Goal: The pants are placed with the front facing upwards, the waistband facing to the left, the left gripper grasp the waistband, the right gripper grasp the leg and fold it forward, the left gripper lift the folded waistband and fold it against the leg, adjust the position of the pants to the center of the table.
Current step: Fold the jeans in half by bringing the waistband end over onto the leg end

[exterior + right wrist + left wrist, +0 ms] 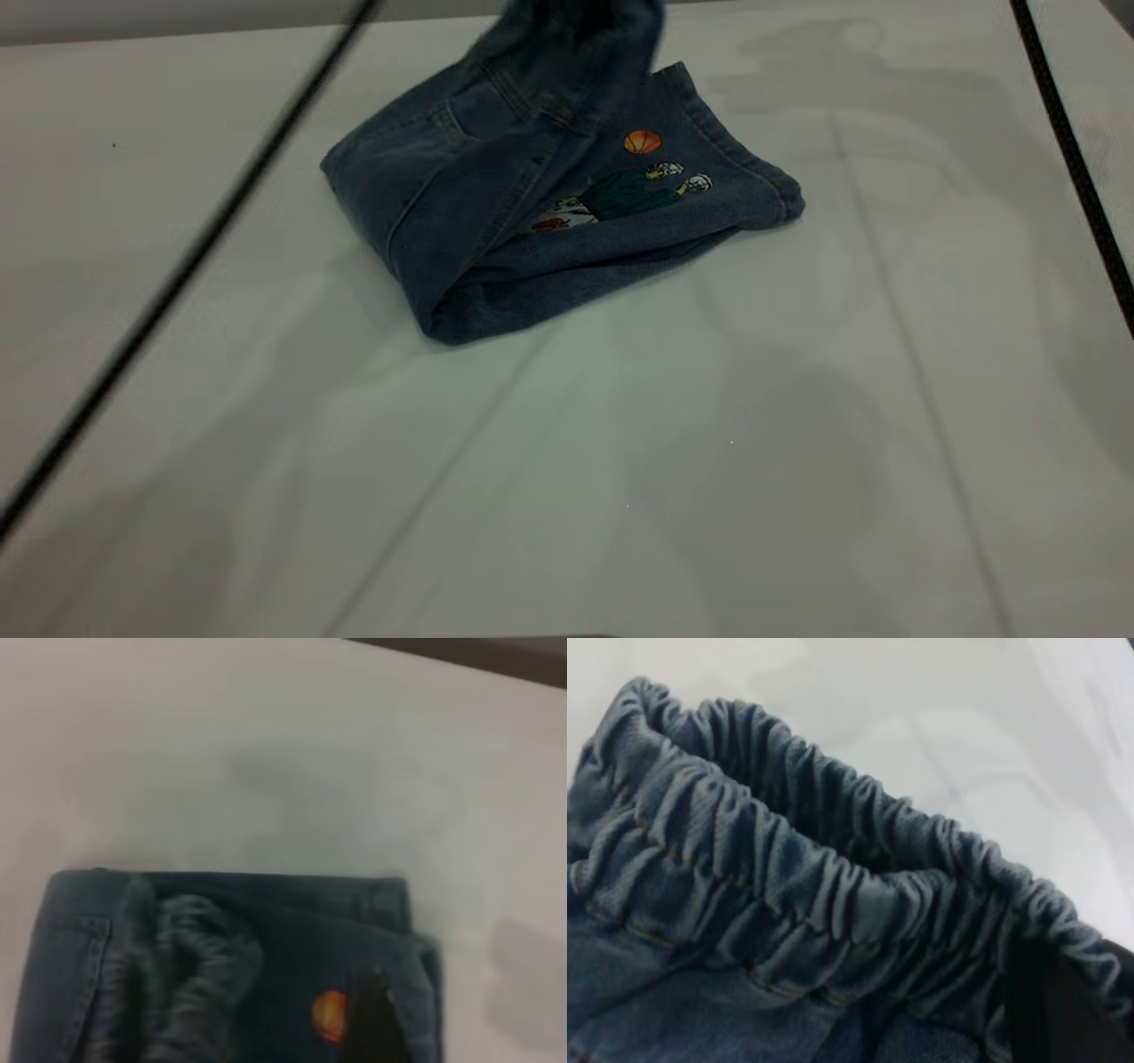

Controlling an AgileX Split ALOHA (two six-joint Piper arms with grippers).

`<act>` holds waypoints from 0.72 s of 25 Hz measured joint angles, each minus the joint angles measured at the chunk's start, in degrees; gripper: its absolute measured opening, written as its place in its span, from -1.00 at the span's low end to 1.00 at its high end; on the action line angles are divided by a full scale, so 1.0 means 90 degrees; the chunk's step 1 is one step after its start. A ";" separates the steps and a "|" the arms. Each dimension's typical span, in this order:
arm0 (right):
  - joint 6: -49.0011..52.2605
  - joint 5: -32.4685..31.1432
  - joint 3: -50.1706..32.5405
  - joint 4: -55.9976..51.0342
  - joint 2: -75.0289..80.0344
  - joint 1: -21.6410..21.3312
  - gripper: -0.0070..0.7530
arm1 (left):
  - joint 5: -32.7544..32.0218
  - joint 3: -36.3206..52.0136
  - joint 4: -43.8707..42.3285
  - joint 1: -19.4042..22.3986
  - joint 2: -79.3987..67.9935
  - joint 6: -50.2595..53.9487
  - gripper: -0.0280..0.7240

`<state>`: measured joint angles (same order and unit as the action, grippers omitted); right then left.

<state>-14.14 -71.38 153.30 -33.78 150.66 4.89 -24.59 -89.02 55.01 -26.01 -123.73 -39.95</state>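
The blue denim pants (461, 177) lie folded lengthwise on the table (620, 461), toward its far side. The leg (709, 208) rests flat with its cartoon figure and orange basketball (642, 142) facing up. The other end rises off the table and leaves the top of the exterior view. In the left wrist view the ruffled waistband (788, 877) fills the picture, and my left gripper (1050, 1010) is shut on it, one black finger (1072, 1014) showing under the cloth. A dark fingertip (376, 1023) of my right gripper hovers above the leg beside the basketball (330, 1016), apart from the cloth.
A thin black cable (195, 257) slants across the left of the exterior view. Another black line (1072, 159) runs down the right side. The table's far edge (461, 656) lies beyond the pants. Bare tabletop spreads in front of the pants.
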 joint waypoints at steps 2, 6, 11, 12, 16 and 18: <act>0.0000 0.0000 0.0012 0.0193 0.0000 0.0000 0.11 | 0.0000 -0.0255 0.0006 -0.0081 -0.0333 0.0000 -0.76; 0.0040 -0.0006 0.0012 0.0526 0.0000 -0.0012 0.11 | -0.0188 -0.0501 0.0006 -0.0154 -0.0770 -0.0008 -0.73; 0.0074 -0.0009 0.0012 0.0599 0.0000 -0.0023 0.11 | -0.0467 -0.0509 0.0006 -0.0154 -0.0851 -0.0308 -0.35; 0.0082 -0.0009 0.0012 0.0578 0.0000 -0.0023 0.11 | -0.0498 -0.0509 -0.0027 -0.0154 -0.0818 -0.0374 -0.19; 0.0115 -0.0020 0.0012 0.0469 -0.0015 -0.0023 0.11 | -0.0826 -0.0521 -0.0449 -0.0096 -0.0517 -0.0474 0.40; 0.0115 -0.0026 0.0012 0.0469 -0.0087 -0.0023 0.11 | -0.1095 -0.0529 -0.0895 -0.0017 -0.0187 -0.0463 0.56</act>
<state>-13.11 -71.61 153.41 -29.57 149.87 4.67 -34.44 -93.78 46.96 -26.17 -125.41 -44.12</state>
